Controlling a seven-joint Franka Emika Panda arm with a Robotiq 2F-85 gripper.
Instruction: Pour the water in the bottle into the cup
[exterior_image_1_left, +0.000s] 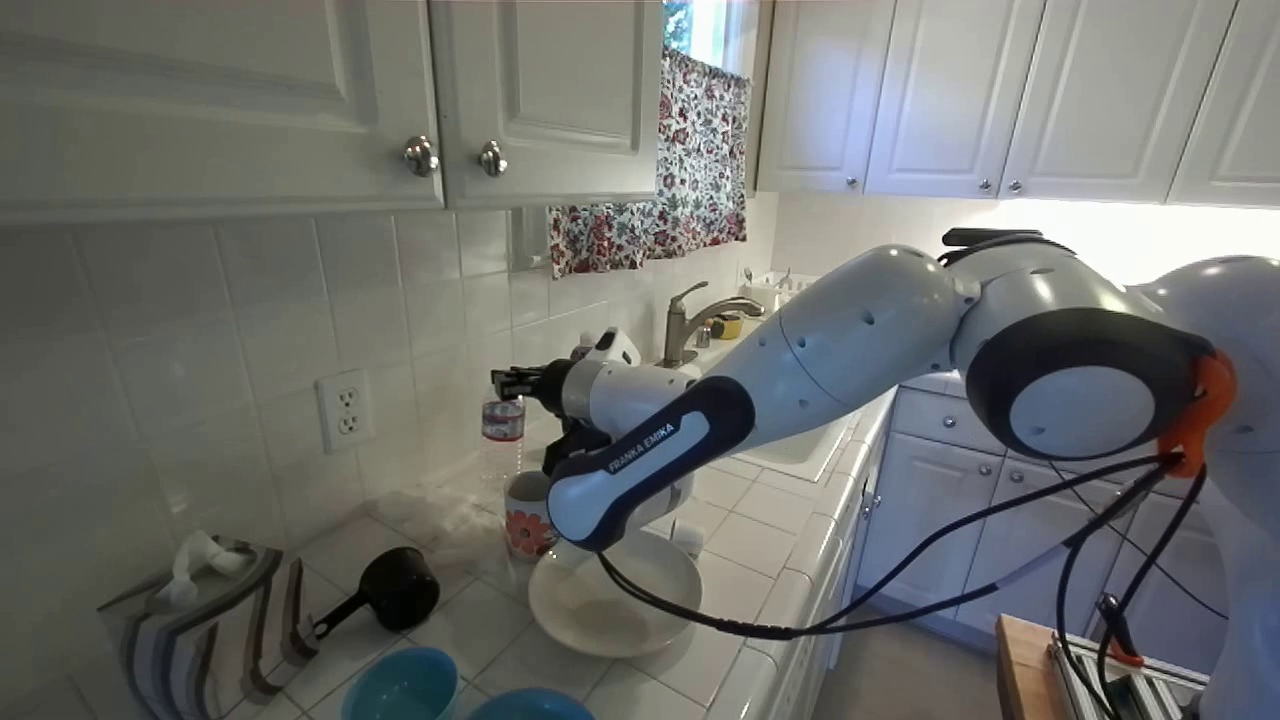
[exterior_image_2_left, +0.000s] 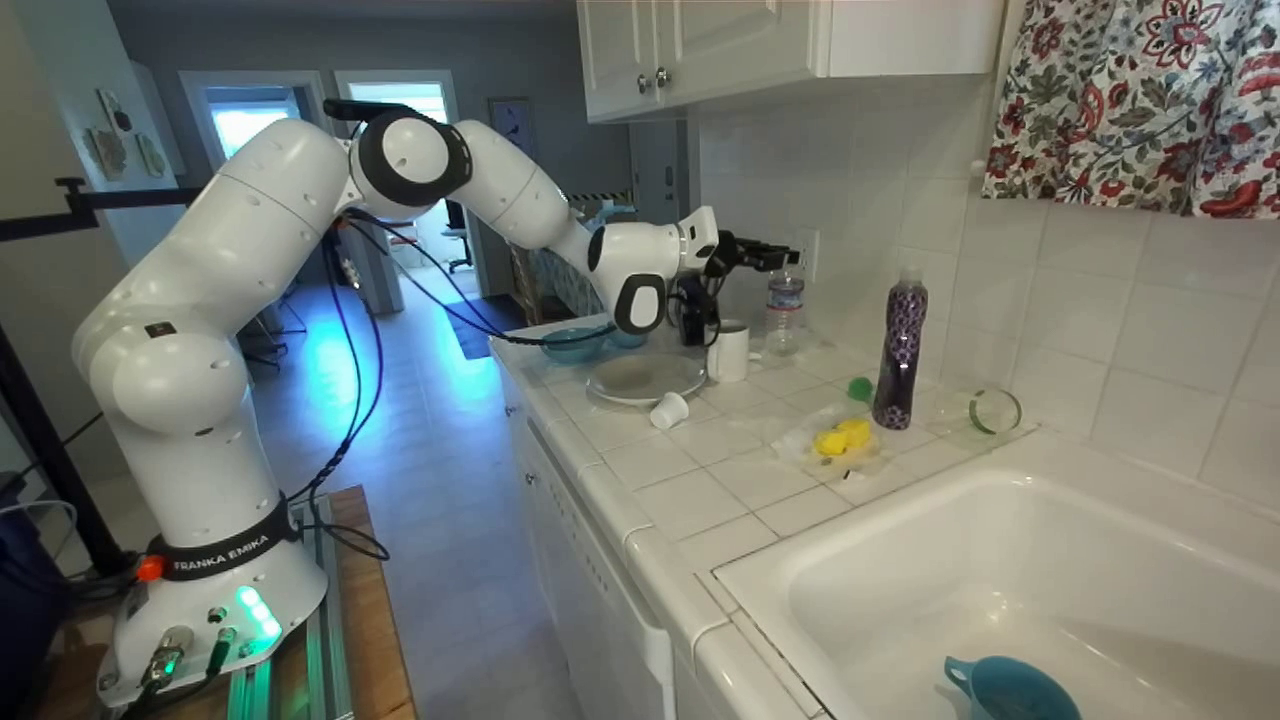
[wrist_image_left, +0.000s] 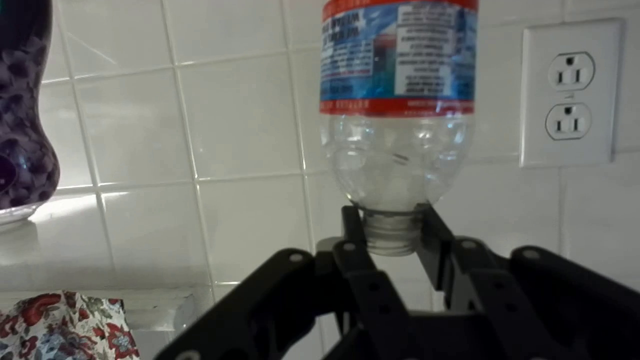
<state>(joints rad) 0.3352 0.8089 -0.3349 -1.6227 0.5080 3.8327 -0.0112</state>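
The bottle (exterior_image_2_left: 785, 297), clear plastic with a red-and-blue label, stands upright near the tiled wall. At its bare threaded neck my gripper (wrist_image_left: 388, 215) is shut, one pad on each side; the wrist picture is upside down. An exterior view shows the gripper (exterior_image_1_left: 510, 383) level at the bottle's top, with the label (exterior_image_1_left: 503, 422) below it. Whether the base touches the counter I cannot tell, and no water line can be made out. The cup (exterior_image_1_left: 528, 530), a white mug with an orange-red flower, sits beside the bottle, below the wrist; in an exterior view the cup (exterior_image_2_left: 728, 355) looks plain white.
A wide white bowl (exterior_image_1_left: 655, 640) lies next to the cup, with a small white cup (exterior_image_2_left: 669, 410) tipped over nearby. Towards the sink (exterior_image_2_left: 900, 560) stand a tall dark purple bottle (exterior_image_2_left: 900, 350) and a yellow item (exterior_image_2_left: 842, 438). Blue bowls (exterior_image_1_left: 402, 690) and a black scoop (exterior_image_1_left: 400, 588) occupy the opposite end.
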